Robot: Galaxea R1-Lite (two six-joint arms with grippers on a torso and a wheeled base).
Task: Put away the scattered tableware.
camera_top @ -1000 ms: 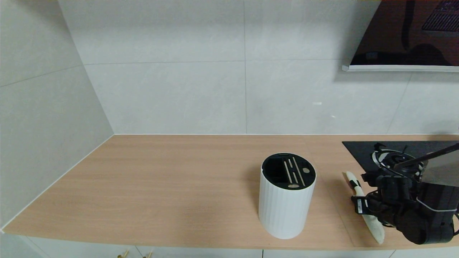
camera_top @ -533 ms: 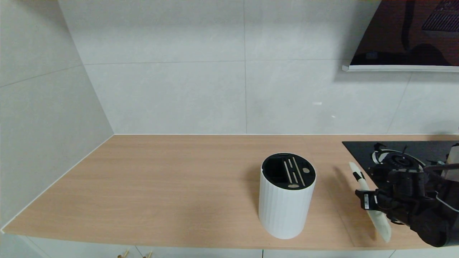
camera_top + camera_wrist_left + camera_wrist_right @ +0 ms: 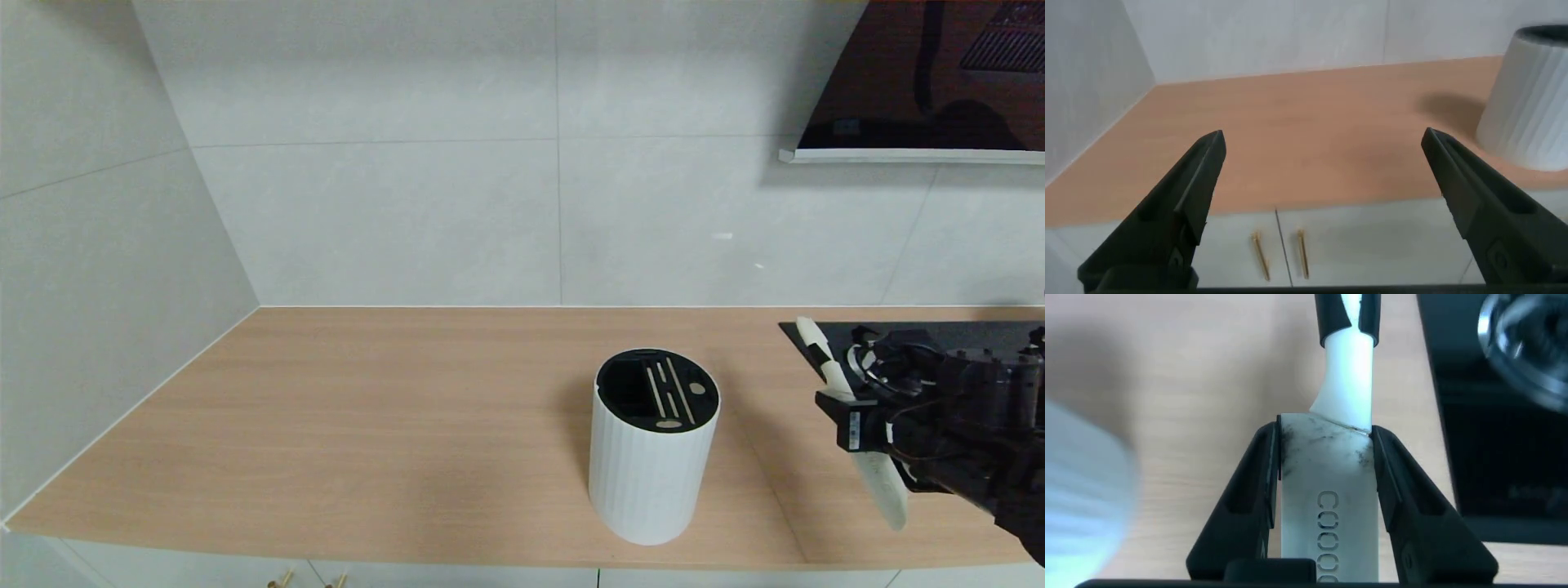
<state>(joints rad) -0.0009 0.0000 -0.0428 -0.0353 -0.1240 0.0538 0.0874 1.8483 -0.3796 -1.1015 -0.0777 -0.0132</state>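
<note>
A white knife [image 3: 887, 490] with a black-banded white handle hangs tilted above the counter's right end, handle toward the wall. My right gripper [image 3: 857, 426] is shut on it where blade meets handle. In the right wrist view the knife [image 3: 1327, 498] sits clamped in that gripper [image 3: 1325, 434], above the counter beside the hob. A white ribbed holder [image 3: 651, 465] with a black slotted top stands upright left of the knife. My left gripper [image 3: 1321, 139] is open and holds nothing, low in front of the counter edge, with the holder [image 3: 1527, 98] off to one side.
The black hob [image 3: 812, 345] with a burner [image 3: 894, 363] lies at the far right behind the knife. A range hood [image 3: 922, 82] hangs on the tiled wall above it. The wooden counter [image 3: 367, 425] stretches bare to the left corner. Cabinet door handles [image 3: 1282, 255] show under the counter edge.
The knife lay on the counter a second ago with my right gripper around it. It has since risen off the surface and shifted toward the hob, held in that gripper.
</note>
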